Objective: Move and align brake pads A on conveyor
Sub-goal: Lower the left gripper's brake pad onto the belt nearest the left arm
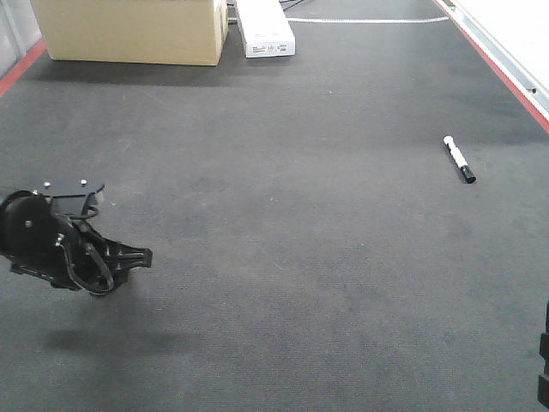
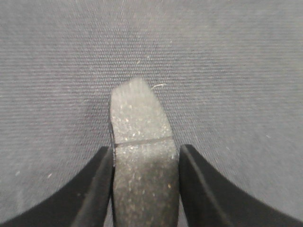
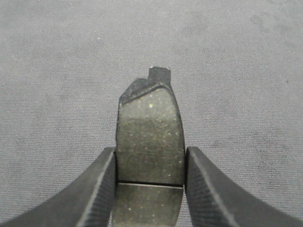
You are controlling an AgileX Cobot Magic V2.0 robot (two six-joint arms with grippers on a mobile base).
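Left fingers [image 2: 97,189] pinch one brake pad [image 2: 142,156] above the dark felt counter [image 1: 300,240]; right fingers [image 3: 97,189] pinch a second brake pad [image 3: 150,137]. Print on the white box [image 1: 266,26] is too small to read.

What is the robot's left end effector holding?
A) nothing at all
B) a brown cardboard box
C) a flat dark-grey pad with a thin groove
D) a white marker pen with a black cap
C: the left wrist view shows the left end effector shut on both sides of a flat dark-grey speckled brake pad with a thin groove across it.
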